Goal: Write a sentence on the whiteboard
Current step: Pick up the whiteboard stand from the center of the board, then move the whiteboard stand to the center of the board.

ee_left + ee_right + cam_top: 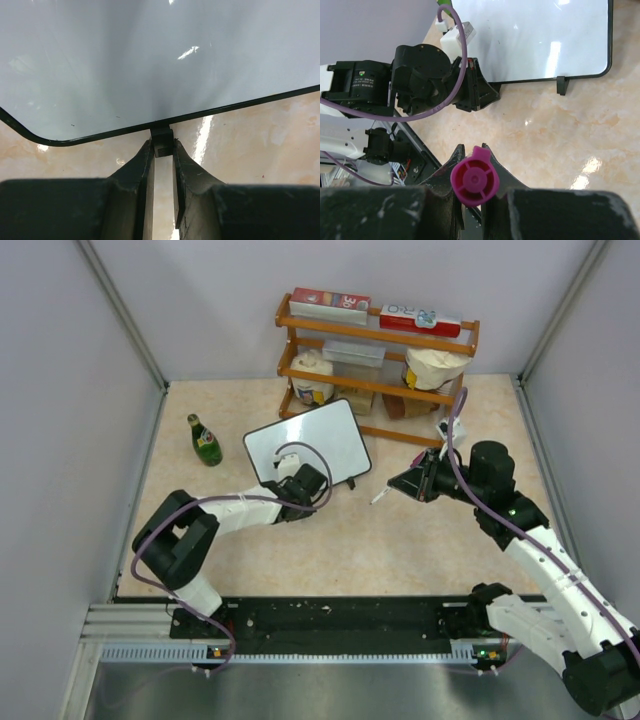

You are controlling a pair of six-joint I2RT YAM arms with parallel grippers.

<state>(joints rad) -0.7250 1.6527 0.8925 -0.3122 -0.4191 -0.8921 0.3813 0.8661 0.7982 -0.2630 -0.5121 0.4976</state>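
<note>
The left gripper (pixel 162 146) is pinching a small black foot (pixel 162 140) on the near edge of the whiteboard (pixel 310 443), which is sitting mid-table in front of a wooden rack (pixel 375 340). The right gripper (pixel 472 150) is clamping a pink marker (pixel 474 181) and hovering just right of the board. The board is showing no writing, so every word appears to be waiting. The rack is carrying boxes (pixel 330 303) and tubs (pixel 435 368), their contents unseen. A green bottle (pixel 205 440) is standing at left.
</note>
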